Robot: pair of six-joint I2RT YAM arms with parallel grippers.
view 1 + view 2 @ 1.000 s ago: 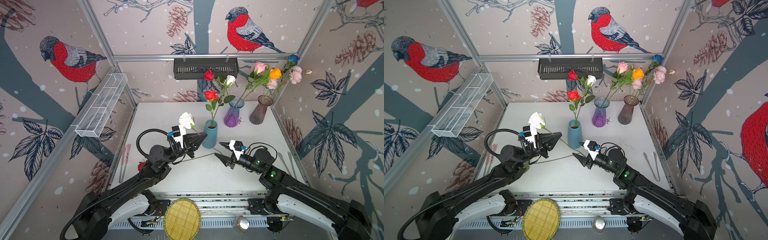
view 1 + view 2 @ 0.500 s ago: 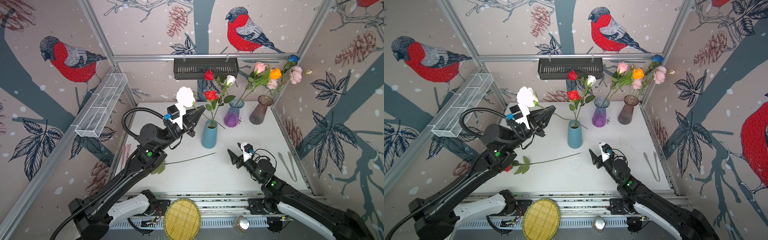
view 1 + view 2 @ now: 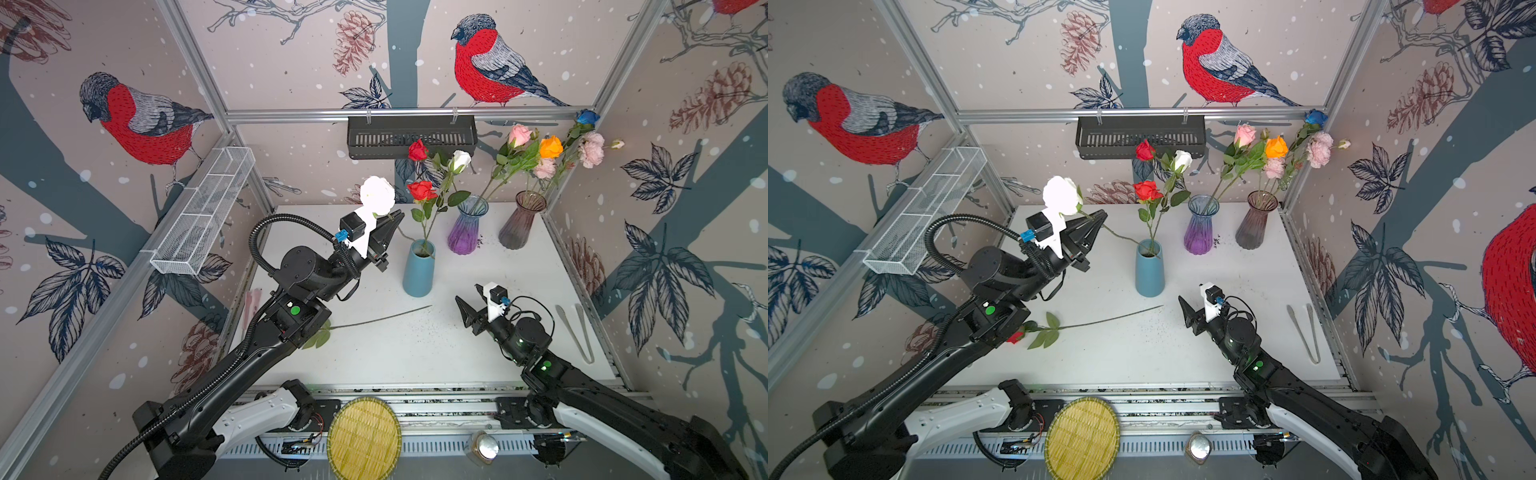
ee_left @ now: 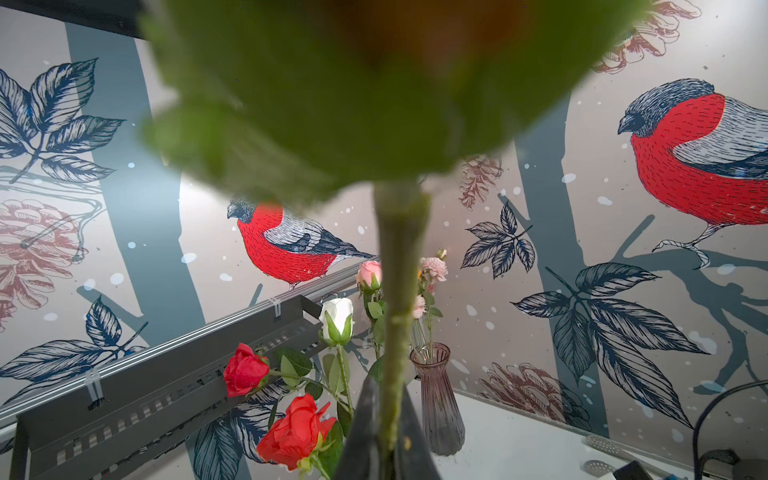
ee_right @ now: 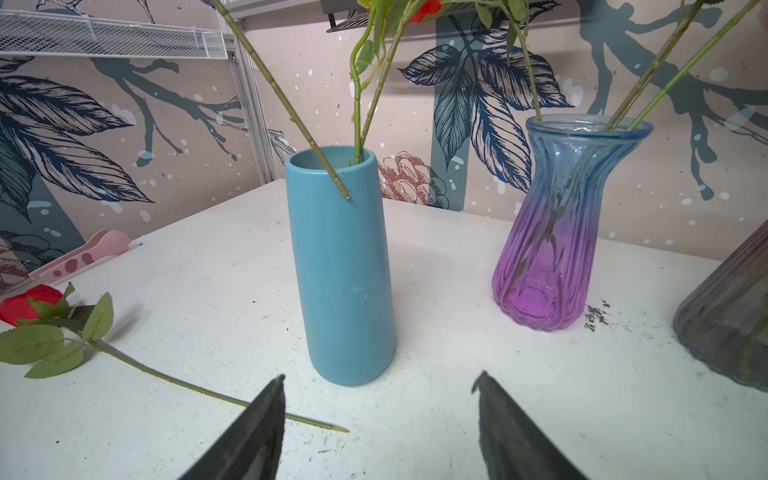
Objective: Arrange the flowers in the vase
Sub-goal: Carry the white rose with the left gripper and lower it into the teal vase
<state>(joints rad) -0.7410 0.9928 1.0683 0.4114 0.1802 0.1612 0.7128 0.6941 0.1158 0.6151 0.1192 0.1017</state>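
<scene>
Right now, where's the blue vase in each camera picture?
Top views: the blue vase stands mid-table, left of the purple vase in both.
Left wrist: not visible.
Right wrist: blue vase centre frame.
Shared landmark: the purple vase, though the left wrist misses it.

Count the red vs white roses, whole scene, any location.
Red roses: 3
White roses: 2
Total: 5
</scene>
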